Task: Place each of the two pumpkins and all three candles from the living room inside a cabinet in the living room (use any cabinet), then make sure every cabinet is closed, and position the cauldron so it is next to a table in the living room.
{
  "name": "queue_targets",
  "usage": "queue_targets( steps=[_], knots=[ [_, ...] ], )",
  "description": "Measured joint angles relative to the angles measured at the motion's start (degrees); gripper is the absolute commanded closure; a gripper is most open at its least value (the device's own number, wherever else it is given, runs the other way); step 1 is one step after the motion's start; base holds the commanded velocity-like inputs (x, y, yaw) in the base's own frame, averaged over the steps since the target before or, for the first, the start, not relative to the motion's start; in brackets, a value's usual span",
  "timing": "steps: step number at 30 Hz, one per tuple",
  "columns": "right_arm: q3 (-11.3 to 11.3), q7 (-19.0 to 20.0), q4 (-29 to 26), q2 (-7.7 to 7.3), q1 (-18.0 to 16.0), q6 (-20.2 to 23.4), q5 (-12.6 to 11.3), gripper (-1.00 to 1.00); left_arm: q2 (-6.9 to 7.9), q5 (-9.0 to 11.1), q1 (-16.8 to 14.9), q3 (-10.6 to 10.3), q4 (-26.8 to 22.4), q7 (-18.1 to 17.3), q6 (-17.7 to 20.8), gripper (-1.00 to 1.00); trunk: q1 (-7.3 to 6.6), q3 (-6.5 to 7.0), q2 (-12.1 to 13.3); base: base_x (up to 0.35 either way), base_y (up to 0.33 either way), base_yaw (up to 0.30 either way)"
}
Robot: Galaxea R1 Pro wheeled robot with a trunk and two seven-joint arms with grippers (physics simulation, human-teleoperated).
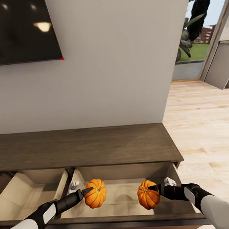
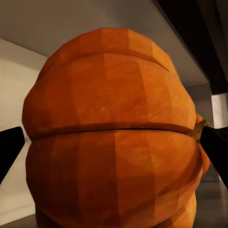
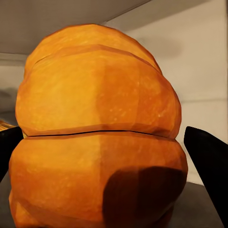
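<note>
Pumpkins hang over the open right drawer [image 1: 112,194] of the cabinet [image 1: 82,147], roughly upright. The left pumpkin [image 1: 95,193] turns its stem toward the camera; the right pumpkin [image 1: 148,195] points its stem up and inward. Left fingers [image 1: 88,191] are clamped on the left pumpkin, right fingers [image 1: 153,188] on the right one. Beside it, the left drawer [image 1: 29,194] stands open too, pale inside.
</note>
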Motion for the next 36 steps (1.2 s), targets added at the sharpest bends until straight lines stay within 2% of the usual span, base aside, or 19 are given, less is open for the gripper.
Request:
queue_targets(
  steps=[6, 9, 17, 36],
  knots=[
    [-0.1, 0.0, 0.0, -0.02, 0.0, 0.0, -0.3, 1.0, 0.02, 0.0, 0.0, 0.0, 0.0, 0.0, 0.0, 1.0, 0.0, -0.37, 0.0, 0.0, 0.0, -0.004],
    [-0.1, 0.0, 0.0, 0.0, 0.0, 0.0, -1.0, 1.0, 0.02, 0.0, 0.0, 0.0, 0.0, 0.0, 0.0, 1.0, 0.0, -0.32, 0.0, 0.0, 0.0, -0.214],
    [0.0, 0.0, 0.0, -0.03, 0.0, -0.1, -1.1, 1.0, 0.02, 0.0, 0.0, 0.0, 0.0, 0.0, 0.0, 1.0, 0.0, 0.01, 0.0, 0.0, 0.0, -0.229],
    [0.0, 0.0, 0.0, 0.0, 0.0, -0.1, -1.2, 1.0, 0.02, 0.1, 0.0, 0.0, 0.0, 0.0, 0.0, 1.0, 0.0, -1.2, 0.0, 0.0, 0.0, -0.005]
  ],
)
